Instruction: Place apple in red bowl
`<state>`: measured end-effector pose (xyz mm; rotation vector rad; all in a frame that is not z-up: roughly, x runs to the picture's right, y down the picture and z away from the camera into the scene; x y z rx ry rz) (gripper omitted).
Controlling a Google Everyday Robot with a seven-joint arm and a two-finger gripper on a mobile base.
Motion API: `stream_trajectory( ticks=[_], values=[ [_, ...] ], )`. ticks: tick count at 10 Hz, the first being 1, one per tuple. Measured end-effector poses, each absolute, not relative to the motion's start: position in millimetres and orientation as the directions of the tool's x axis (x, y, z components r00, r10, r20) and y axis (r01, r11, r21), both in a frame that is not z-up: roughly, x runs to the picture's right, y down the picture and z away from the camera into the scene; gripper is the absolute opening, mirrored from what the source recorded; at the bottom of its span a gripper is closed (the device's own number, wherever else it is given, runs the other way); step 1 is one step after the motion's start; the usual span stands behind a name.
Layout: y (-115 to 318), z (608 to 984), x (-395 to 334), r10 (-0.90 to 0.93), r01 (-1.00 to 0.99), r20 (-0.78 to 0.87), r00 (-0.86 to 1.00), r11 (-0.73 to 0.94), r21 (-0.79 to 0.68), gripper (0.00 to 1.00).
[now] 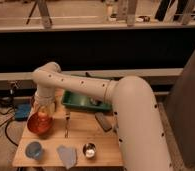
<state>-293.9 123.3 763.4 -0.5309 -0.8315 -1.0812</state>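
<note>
The red bowl [40, 124] sits at the left edge of the wooden table [91, 135]. My white arm reaches from the right across the table and bends down over the bowl. The gripper [42, 106] hangs just above the bowl's far rim. The apple is not clearly visible; something pale shows at the gripper, but I cannot tell what it is.
A green tray [86, 100] lies at the table's back. A fork [66, 125], a grey block [103, 121], a blue cup [34, 149], a grey cloth [67, 156] and a small metal cup [89, 150] lie on the table. A blue object [22, 111] sits left of the table.
</note>
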Motion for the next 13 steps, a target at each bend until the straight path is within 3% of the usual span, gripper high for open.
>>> stream_trajectory(
  ticks=[2, 3, 10, 13],
  values=[
    [129, 764, -300, -0.534, 0.932, 0.825, 0.184, 0.362, 0.027, 0.02],
    [131, 765, -303, -0.522, 0.937, 0.837, 0.162, 0.348, 0.036, 0.1],
    [141, 768, -311, -0.483, 0.957, 0.87, 0.099, 0.287, 0.05, 0.77],
    [136, 767, -310, -0.493, 0.955, 0.864, 0.105, 0.293, 0.051, 0.8]
  ],
)
